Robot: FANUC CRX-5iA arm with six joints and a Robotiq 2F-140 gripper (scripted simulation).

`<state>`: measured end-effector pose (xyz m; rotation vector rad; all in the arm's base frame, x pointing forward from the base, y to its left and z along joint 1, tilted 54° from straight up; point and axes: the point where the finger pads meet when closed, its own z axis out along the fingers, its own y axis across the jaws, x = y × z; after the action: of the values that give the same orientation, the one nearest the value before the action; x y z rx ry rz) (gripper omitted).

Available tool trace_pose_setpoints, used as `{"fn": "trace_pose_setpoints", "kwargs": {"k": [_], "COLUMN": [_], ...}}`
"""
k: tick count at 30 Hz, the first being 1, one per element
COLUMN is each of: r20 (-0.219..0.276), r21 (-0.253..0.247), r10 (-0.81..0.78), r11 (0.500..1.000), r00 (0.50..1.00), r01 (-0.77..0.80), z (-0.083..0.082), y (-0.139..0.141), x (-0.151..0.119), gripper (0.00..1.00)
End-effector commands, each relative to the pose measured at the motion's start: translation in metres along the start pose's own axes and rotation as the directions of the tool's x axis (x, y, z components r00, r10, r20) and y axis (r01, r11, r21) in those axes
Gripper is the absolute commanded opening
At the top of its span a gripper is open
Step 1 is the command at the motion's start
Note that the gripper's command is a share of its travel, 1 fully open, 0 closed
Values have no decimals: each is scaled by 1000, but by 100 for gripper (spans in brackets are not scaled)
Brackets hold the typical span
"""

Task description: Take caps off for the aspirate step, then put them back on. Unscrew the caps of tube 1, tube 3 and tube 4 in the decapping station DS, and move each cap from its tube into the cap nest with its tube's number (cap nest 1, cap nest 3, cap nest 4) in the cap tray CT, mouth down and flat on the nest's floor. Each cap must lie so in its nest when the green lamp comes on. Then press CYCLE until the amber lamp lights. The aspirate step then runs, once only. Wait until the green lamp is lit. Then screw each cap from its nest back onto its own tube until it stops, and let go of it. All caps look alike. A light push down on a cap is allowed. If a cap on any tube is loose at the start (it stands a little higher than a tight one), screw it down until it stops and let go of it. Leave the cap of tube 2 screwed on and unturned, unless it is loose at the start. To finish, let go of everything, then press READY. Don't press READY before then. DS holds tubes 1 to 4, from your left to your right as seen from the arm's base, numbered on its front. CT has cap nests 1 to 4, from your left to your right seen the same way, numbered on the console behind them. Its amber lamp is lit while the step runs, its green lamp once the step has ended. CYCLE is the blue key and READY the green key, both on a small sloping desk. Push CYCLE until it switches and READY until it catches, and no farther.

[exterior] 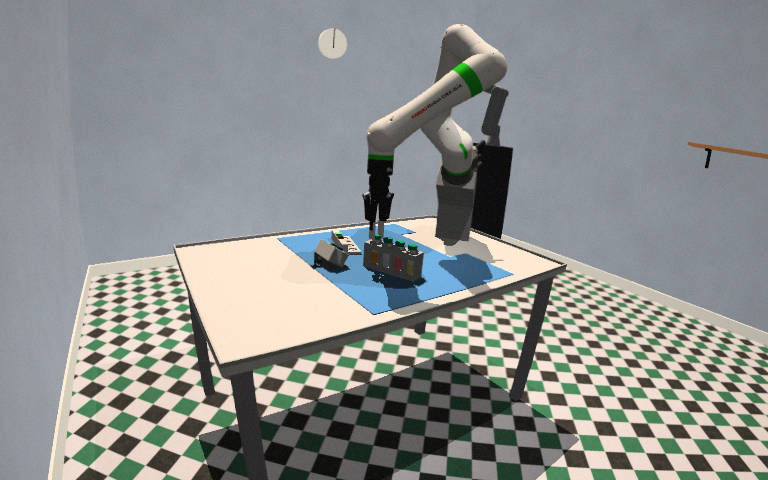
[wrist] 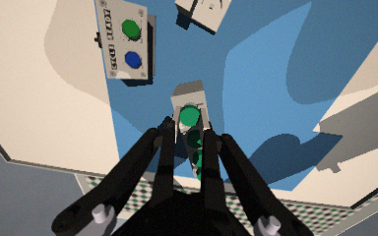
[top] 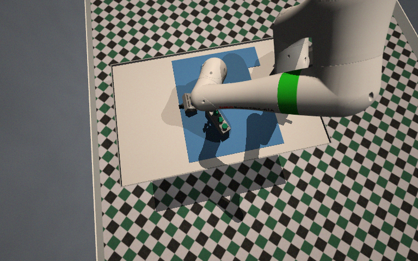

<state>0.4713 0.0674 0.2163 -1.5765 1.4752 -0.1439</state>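
Note:
The decapping station (exterior: 393, 261) stands on the blue mat with its four green-capped tubes in a row. My gripper (exterior: 377, 229) points straight down over the end tube nearest the key desk. In the wrist view my gripper (wrist: 190, 114) is shut on that tube's green cap (wrist: 189, 115), and the cap sits on its tube. The other caps (wrist: 195, 147) lie in shadow behind it between the fingers. In the top view the arm hides my gripper and that end cap, and three caps of the station (top: 220, 120) show. The cap tray (wrist: 203, 12) lies beyond, cut by the frame edge.
The sloping key desk (wrist: 125, 44) with the green READY key (wrist: 130, 28) and the blue CYCLE key (wrist: 133, 59) stands left of the station. The mat's edge (wrist: 48, 166) runs close by on the left. My own forearm (top: 246, 92) spans the mat.

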Motion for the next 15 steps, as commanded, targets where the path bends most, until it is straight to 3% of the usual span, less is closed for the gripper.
{"fn": "trace_pose_setpoints", "kwargs": {"k": [1, 8, 9, 15], "r20": [-44, -44, -44, -44], "r21": [-12, -12, -12, -12], "r10": [220, 220, 220, 220], "r11": [975, 975, 975, 975], "r00": [975, 975, 975, 975], "r01": [-220, -220, -220, -220], "z": [0, 0, 0, 0], "y": [0, 0, 0, 0], "x": [-1, -1, -1, -1], "gripper": [0, 0, 35, 35]}}
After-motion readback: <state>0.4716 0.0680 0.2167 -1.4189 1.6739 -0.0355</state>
